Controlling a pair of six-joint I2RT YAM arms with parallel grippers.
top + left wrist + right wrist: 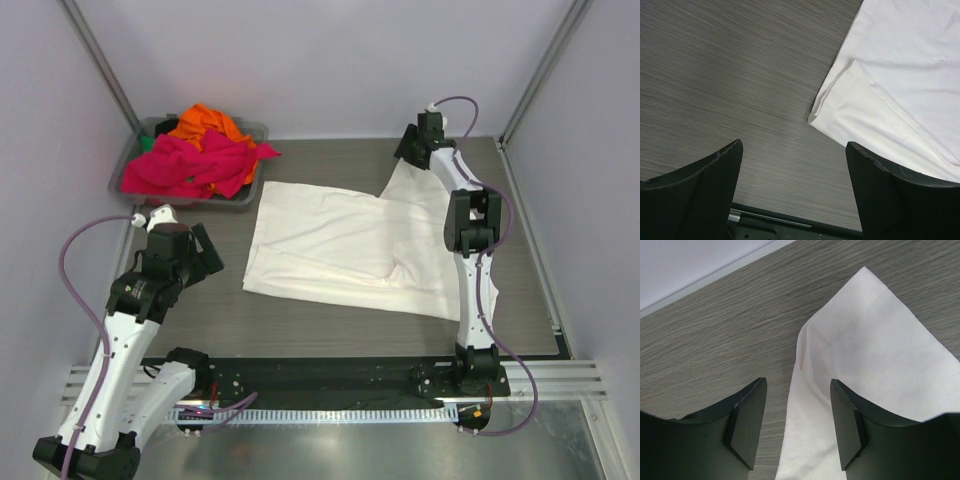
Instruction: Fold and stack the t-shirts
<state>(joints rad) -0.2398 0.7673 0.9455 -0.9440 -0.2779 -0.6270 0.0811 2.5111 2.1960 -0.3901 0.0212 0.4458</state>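
Observation:
A cream-white t-shirt (340, 245) lies spread flat on the wood-grain table, partly folded, with no print showing. My right gripper (406, 150) is at the shirt's far right corner. In the right wrist view that gripper (798, 381) stands open astride the cloth's left edge (865, 340), and its pads are clear of the fabric. My left gripper (208, 255) hovers left of the shirt. In the left wrist view it (794, 143) is open over bare table, and a folded corner of the shirt (890, 75) lies ahead to the right. A hot pink t-shirt (190, 165) and an orange one (205, 122) are heaped in the bin.
The grey plastic bin (135, 160) stands at the back left corner against the wall. Walls and frame posts close off the back and both sides. A black rail (330, 375) with the arm bases runs along the near table edge.

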